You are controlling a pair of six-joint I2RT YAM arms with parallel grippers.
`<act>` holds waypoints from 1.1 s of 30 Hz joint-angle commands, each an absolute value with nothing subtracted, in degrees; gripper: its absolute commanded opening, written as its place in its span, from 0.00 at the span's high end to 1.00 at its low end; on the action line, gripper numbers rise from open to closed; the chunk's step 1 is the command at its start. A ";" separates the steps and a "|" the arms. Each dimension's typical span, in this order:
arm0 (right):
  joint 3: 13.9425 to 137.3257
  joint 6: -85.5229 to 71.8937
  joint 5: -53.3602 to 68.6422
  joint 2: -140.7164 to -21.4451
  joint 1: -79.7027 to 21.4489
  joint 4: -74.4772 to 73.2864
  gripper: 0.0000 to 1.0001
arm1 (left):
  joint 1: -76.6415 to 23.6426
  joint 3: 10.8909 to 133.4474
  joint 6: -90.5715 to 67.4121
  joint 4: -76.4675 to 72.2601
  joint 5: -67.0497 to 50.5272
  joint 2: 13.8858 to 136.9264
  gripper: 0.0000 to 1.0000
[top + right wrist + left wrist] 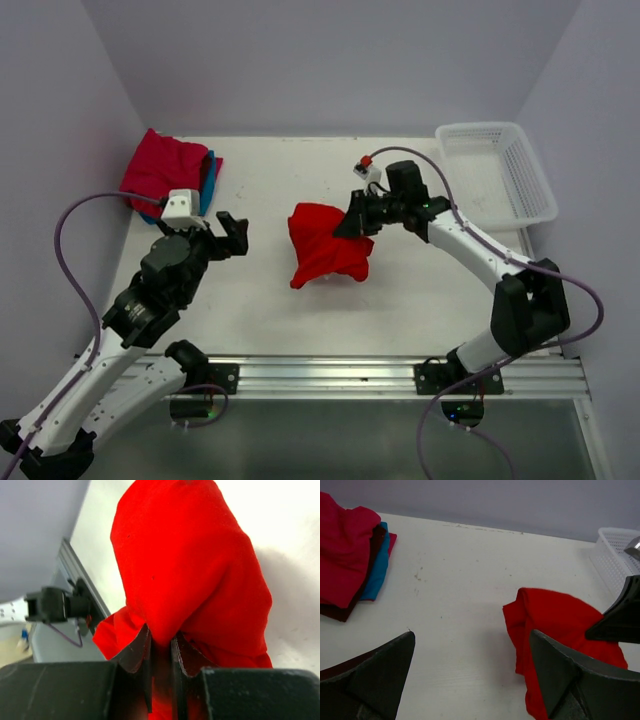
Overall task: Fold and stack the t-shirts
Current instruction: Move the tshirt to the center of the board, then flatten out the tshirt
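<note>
While the right hand (352, 226) is pinching the upper right edge of the bright red t-shirt (325, 250), its fingers nearly closed on a fold of cloth, the rest of the garment is drooping in a crumpled bunch at the middle of the surface (270, 300). The left hand (236, 234) is hovering with its fingers spread as wide as they go, gripping nothing. From that hand the shirt is lying to the right, with a bare strip of surface between them. Its bulk is running from the pinched upper right end down toward the lower left. That loose lower left end is sitting nearer the left hand, so I'd judge the left arm is the one to take it for spreading. In the upper left corner, the crimson-pink t-shirt (160, 172) is resting on the teal-blue t-shirt (210, 185), well apart from the red one. A white basket (497, 172) is standing at the upper right.
</note>
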State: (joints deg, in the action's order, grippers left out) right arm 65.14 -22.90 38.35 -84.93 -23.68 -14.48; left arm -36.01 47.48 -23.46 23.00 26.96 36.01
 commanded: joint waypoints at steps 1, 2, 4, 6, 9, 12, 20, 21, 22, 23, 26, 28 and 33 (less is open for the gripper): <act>68.89 -18.38 40.88 -88.93 -26.53 -21.25 1.00 | -35.68 49.57 -24.87 25.05 29.00 35.51 0.00; 69.60 -16.63 40.17 -91.73 -28.11 -22.84 1.00 | -35.68 49.57 -24.96 25.05 28.83 35.33 0.00; 72.31 -15.04 38.68 -94.38 -29.35 -27.23 0.68 | -35.60 49.22 -24.53 24.44 26.73 35.16 0.00; 73.74 -14.94 30.00 -95.98 -30.23 -29.96 0.19 | -35.68 48.87 -20.93 22.77 19.48 37.07 0.00; 71.64 -17.13 21.57 -91.44 -30.41 -25.86 0.01 | -35.68 50.44 -16.18 24.33 7.26 44.61 0.00; 70.05 -19.86 8.74 -85.28 -30.50 -25.40 0.01 | -36.56 51.85 -12.84 24.79 0.45 51.74 0.00; 67.77 -26.71 -23.02 -70.76 -30.67 -33.21 0.01 | -46.31 55.54 -2.29 24.07 -9.32 66.60 0.00; 67.50 -26.72 -23.72 -70.06 -30.67 -34.18 0.01 | -47.80 56.68 -1.85 25.30 -8.71 70.10 0.00; 66.72 -26.81 -24.34 -68.92 -30.67 -34.36 0.01 | -51.03 58.52 -0.89 25.83 -8.18 71.79 0.00; 66.19 -26.98 -24.52 -68.47 -30.59 -34.45 0.01 | -52.63 59.23 -0.53 25.93 -7.56 73.29 0.00; 64.87 -27.07 -23.73 -67.50 -30.67 -34.80 0.01 | -57.65 61.43 1.39 25.58 -6.50 77.69 0.00; 64.34 -27.07 -23.64 -67.06 -30.59 -35.07 0.01 | -59.93 61.26 2.45 23.04 -7.64 80.76 0.00; 64.25 -26.89 -24.08 -65.22 -30.59 -35.86 0.01 | -63.98 61.52 4.22 23.38 -3.00 87.00 0.02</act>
State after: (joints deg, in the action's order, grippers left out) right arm 64.03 -25.98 -21.58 -67.33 -30.57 -35.42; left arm -62.11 59.64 1.04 24.47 -5.76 83.68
